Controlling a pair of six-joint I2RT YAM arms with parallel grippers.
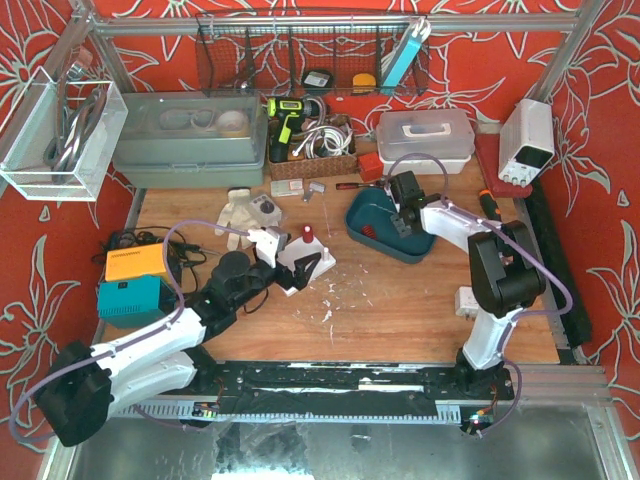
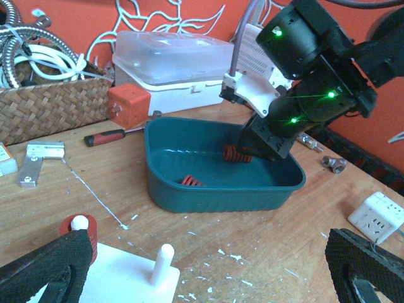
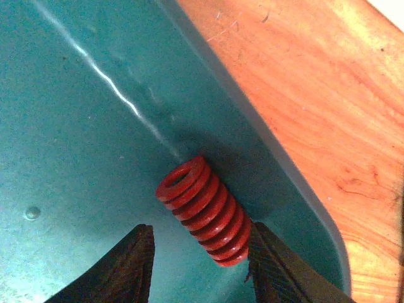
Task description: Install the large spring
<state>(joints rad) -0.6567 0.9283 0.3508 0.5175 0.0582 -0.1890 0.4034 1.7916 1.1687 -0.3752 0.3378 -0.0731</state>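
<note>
The large spring [image 3: 205, 211], a red coil, lies on its side in the corner of the teal tray [image 3: 76, 158]. My right gripper [image 3: 201, 230] reaches down into the tray toward the spring's lower end. Its right finger is still above the coil and its left finger [image 3: 136, 259] stands a little off it. From the left wrist view the same spring [image 2: 237, 154] shows under the right gripper [image 2: 259, 148], with a smaller red spring [image 2: 191, 181] nearer the tray's front. My left gripper [image 2: 205, 271] hangs wide open over the white fixture [image 2: 126, 278] and its bare peg [image 2: 163, 262].
A red ring [image 2: 79, 227] sits on the fixture's other peg. Behind the tray [image 1: 372, 215] are a wicker basket [image 2: 50, 107], a lidded white box [image 2: 177, 66], a red block [image 2: 128, 104] and a screwdriver [image 2: 104, 137]. A power strip [image 2: 377, 216] lies to the right.
</note>
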